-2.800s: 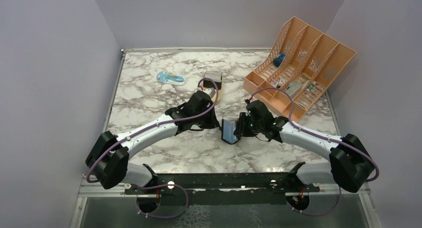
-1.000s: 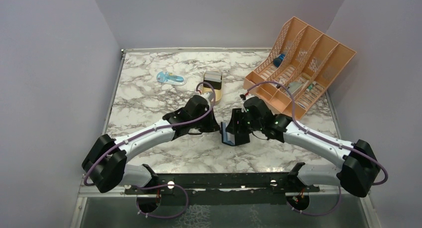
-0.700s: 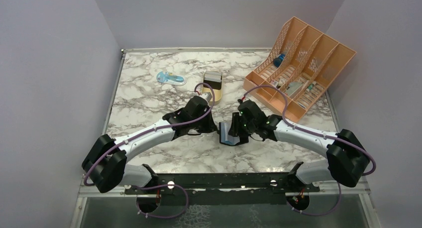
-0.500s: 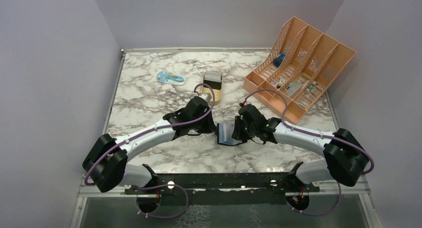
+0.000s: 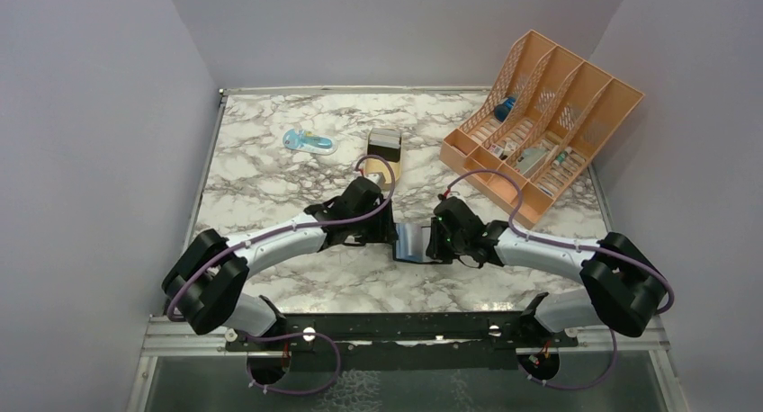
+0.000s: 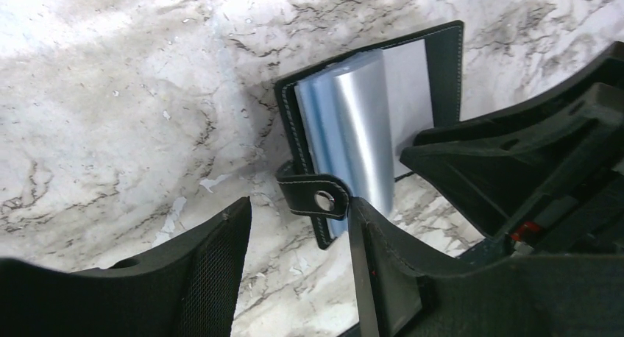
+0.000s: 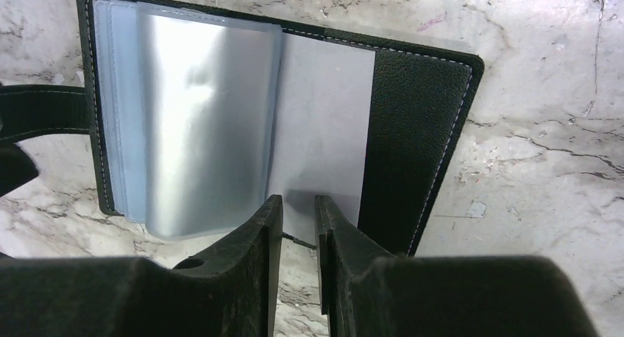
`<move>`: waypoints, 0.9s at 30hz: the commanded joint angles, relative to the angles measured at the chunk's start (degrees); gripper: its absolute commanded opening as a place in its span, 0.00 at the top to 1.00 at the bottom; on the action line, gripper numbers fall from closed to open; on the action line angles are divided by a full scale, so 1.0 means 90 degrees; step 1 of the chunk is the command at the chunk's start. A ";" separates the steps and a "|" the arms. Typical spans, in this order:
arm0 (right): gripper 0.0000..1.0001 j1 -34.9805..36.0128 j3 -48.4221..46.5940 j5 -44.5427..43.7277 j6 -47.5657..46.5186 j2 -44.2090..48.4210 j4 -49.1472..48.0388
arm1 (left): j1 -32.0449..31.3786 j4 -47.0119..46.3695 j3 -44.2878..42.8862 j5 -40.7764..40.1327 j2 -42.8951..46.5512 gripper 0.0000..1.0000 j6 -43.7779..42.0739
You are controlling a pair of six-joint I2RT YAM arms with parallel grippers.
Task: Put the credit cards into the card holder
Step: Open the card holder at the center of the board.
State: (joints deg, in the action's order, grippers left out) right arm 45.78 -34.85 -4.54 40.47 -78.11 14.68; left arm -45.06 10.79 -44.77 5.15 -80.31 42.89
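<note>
The black card holder [image 5: 411,242] lies open on the marble between my two grippers, its blue-grey clear sleeves [image 7: 191,116] fanned up. A pale flat rectangle [image 7: 324,123] covers its right inner face; I cannot tell whether it is a card or a sleeve. Otherwise the credit cards are out of view. My left gripper [image 6: 298,241] is open, and the holder's snap strap [image 6: 316,197] sits at the tip of its right finger. My right gripper [image 7: 298,201] hovers at the holder's near edge [image 7: 412,234], jaws a narrow gap apart with nothing between them.
A gold tin [image 5: 384,149] stands just behind the left gripper. A clear blue object [image 5: 309,141] lies at the back left. An orange slotted organizer [image 5: 540,115] with small items fills the back right. The right arm's fingers [image 6: 508,153] crowd the holder's right side.
My left gripper has opened and let go of the strap. The holder went from tilted up to lying open flat. My right gripper narrowed its jaws and came down over the holder's right half.
</note>
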 commanded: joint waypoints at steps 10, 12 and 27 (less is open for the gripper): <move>0.78 0.0013 0.0312 -0.0277 0.0101 0.0029 -0.0341 | 0.0085 -0.1910 0.0541 0.1126 -0.0604 0.46 0.0063; 0.78 0.0018 0.0323 -0.0266 0.0105 0.0019 -0.0353 | 0.0085 -0.1965 0.0544 0.1069 -0.0700 0.48 0.0068; 0.78 0.0011 0.0335 -0.0171 0.0112 0.0035 -0.0410 | 0.0172 -0.3047 0.0864 0.1686 -0.0747 0.89 0.0516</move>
State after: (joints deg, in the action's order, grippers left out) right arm 45.78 -33.12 -4.91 40.91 -77.52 12.16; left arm -43.29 -11.84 -37.58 16.16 -86.72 46.04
